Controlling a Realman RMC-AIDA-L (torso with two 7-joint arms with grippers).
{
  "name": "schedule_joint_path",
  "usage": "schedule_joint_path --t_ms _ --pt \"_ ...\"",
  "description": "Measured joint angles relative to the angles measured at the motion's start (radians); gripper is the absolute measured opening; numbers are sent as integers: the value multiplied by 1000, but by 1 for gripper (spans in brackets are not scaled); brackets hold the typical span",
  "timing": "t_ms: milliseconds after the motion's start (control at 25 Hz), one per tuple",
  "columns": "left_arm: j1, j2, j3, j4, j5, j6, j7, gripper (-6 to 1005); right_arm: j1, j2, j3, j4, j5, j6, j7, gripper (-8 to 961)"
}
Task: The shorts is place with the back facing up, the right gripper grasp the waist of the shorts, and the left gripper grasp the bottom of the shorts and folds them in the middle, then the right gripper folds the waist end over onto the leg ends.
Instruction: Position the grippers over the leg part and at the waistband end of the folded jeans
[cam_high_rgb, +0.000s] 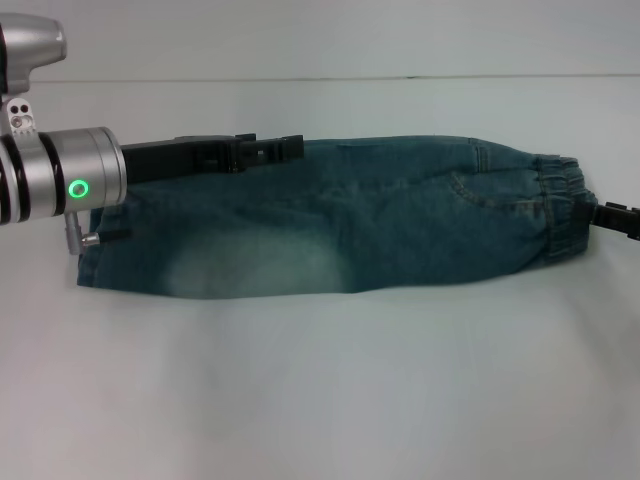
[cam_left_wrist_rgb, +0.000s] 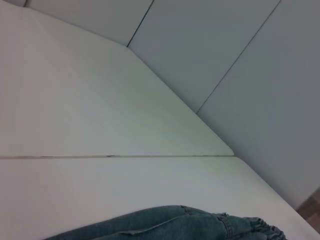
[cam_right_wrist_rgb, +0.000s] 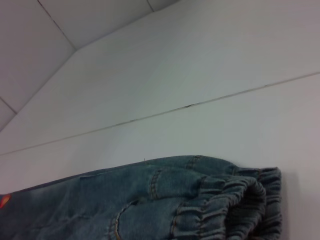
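- The shorts lie on the white bench, folded in the middle into 1 long strip.
- The waist of the shorts is at the right end, and the leg ends are at the left end.
- The left hand rests along the far edge of the shorts; I cannot tell if it is closed.
- The right hand is just beside the waist; its grip cannot be seen.

A plain robot test bench in what looks like a lab or studio. A bare white table, made of 2 boards meeting at a thin seam, fills the scene. On its far side stand blank pale wall panels with narrow joints.
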Motion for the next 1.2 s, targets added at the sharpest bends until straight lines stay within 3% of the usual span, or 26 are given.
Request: schedule_joint_path --t_ms 1200 --pt "-12 -1 0 -2 0 -3 -7 919 -5 14 -32 12 -7 2 -65 693"
